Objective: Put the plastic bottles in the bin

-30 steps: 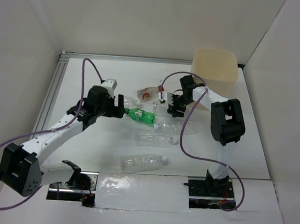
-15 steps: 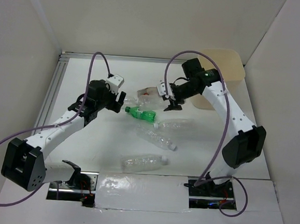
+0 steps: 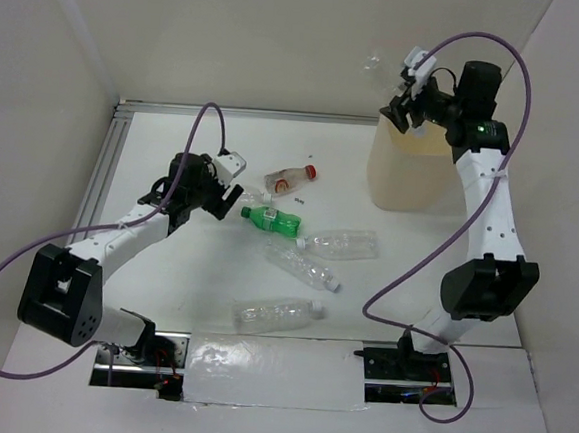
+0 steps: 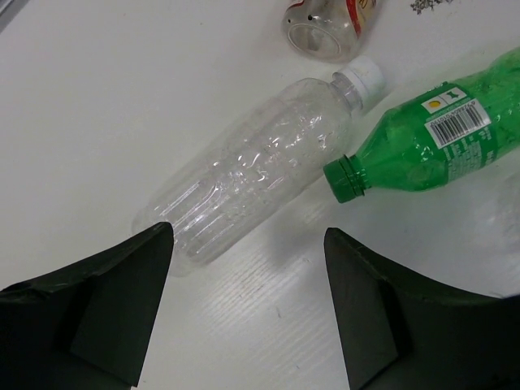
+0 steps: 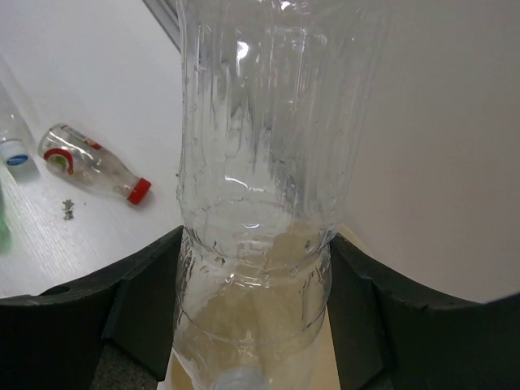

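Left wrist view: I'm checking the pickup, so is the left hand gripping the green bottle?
No, the green bottle lies on the table beyond the left hand, whose fingers stand apart with nothing between them.

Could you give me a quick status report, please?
Right gripper shut on clear bottle over bin. Left gripper open above white-capped bottle. Green bottle close beside it.

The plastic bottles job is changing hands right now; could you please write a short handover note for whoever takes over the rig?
Right pincer: shut on a clear bottle, raised over the bin, not yet released.
Left pincer: open and empty, above a white-capped bottle beside the green bottle.
Also on the table: the red-capped bottle and three clear bottles.
Done: the bin's inside is not visible, so unknown.
Left: drop the held one, then bin the six on the table.
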`<state>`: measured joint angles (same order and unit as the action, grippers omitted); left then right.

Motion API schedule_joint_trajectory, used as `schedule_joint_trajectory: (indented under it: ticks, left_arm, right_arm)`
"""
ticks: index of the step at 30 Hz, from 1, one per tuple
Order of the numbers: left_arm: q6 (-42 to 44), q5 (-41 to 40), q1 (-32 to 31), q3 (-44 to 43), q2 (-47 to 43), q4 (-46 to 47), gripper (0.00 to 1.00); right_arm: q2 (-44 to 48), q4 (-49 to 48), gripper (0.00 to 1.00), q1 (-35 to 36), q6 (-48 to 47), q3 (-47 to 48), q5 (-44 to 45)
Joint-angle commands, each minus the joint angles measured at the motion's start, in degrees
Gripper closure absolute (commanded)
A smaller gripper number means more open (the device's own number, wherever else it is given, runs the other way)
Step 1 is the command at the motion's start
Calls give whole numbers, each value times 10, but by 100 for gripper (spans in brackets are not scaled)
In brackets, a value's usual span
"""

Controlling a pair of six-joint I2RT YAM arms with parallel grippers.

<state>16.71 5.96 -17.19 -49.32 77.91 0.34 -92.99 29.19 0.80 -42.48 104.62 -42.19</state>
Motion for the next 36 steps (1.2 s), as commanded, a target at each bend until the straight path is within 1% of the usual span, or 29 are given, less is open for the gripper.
schedule_joint_trajectory:
  ticks: [1, 4, 6, 7, 8, 10, 13, 18, 20, 21, 24, 25, 26, 27, 28, 29, 32, 35, 36]
  left_arm:
    - [57, 34, 10, 10, 18, 51, 13]
    - [68, 29, 10, 10, 32, 72, 13]
    - [75, 23, 10, 10, 52, 80, 13]
    - [75, 18, 10, 10, 61, 80, 13]
    - [75, 13, 10, 3, 70, 87, 13]
    - [75, -1, 10, -3, 94, 92, 13]
    - [89, -31, 10, -14, 115, 120, 13]
    - [123, -33, 10, -49, 164, 126, 14]
    - [152, -26, 10, -74, 185, 101, 16]
    - [159, -26, 10, -82, 209, 93, 16]
    - [170, 18, 15, -115, 238, 49, 18]
    - [178, 40, 22, -123, 245, 28, 25]
    - [204, 107, 32, -141, 259, 6, 23]
    - [227, 151, 38, -154, 268, -27, 12]
    - [237, 199, 45, -168, 280, -89, 0]
    - [237, 215, 57, -178, 290, -104, 2]
    - [244, 240, 62, -185, 295, -119, 3]
    - [244, 228, 62, -191, 295, -129, 3]
    - [244, 228, 62, -186, 289, -129, 5]
  right_arm:
    - [-30, -14, 54, -29, 21, 20, -28]
    - [-52, 26, 45, -35, -15, 20, -33]
    - [-68, 26, 35, -42, -20, 11, -21]
    - [-82, 33, 25, -50, -20, 11, -21]
    - [-88, 33, 19, -55, -7, 11, -28]
    - [-98, 27, 0, -72, 27, 17, -46]
    - [-92, 19, 0, -91, 72, 24, -72]
    - [-54, 16, 0, -122, 86, -9, -122]
    - [-25, 16, 0, -135, 86, -31, -134]
    - [-14, 21, 0, -142, 86, -55, -142]
    - [24, 48, 0, -161, 64, -94, -171]
    - [32, 55, 0, -166, 55, -104, -171]
    - [46, 61, 0, -175, 39, -114, -179]
    - [54, 68, 0, -180, 34, -133, -186]
    - [60, 68, 0, -185, 34, -142, -192]
    - [60, 68, 0, -191, 34, -149, -192]
    - [74, 74, 0, -212, 34, -169, -211]
    - [80, 62, 0, -212, 41, -177, -216]
    - [80, 62, 0, -212, 41, -182, -216]
